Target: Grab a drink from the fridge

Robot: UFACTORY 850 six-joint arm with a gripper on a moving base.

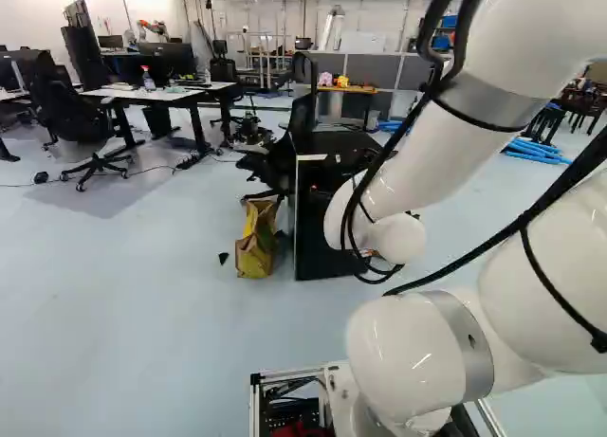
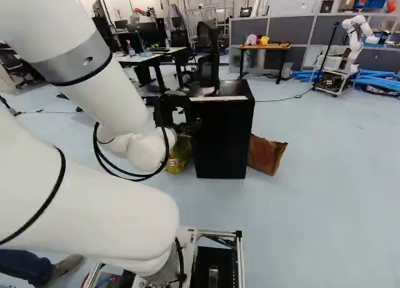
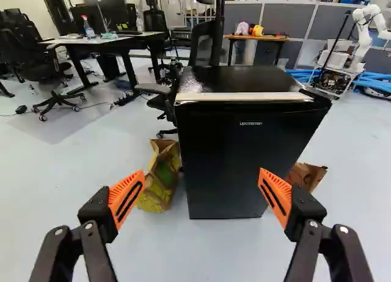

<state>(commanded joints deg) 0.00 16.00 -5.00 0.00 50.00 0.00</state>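
In the right base view, my gripper [image 2: 179,113] shows dark at the end of the arm, overlapping the left edge of the black fridge [image 2: 222,138]. The wrist view has the gripper [image 3: 201,183] open, its two orange-padded fingers wide apart with nothing between them. Ahead of it stands the upright fridge [image 3: 247,153], its door closed and a pale strip along the top front edge. The inside of the fridge is hidden, and no drink can be seen. My arm partly covers the fridge [image 1: 322,228] in the left base view.
A yellow-brown paper bag [image 3: 160,178] stands beside the fridge; a brown bag [image 2: 265,154] is on its other side. Behind are an office chair [image 3: 204,46], desks [image 1: 152,94] and a small wooden table [image 2: 265,47]. Another robot [image 2: 353,44] stands farther back by blue tubes [image 2: 378,82].
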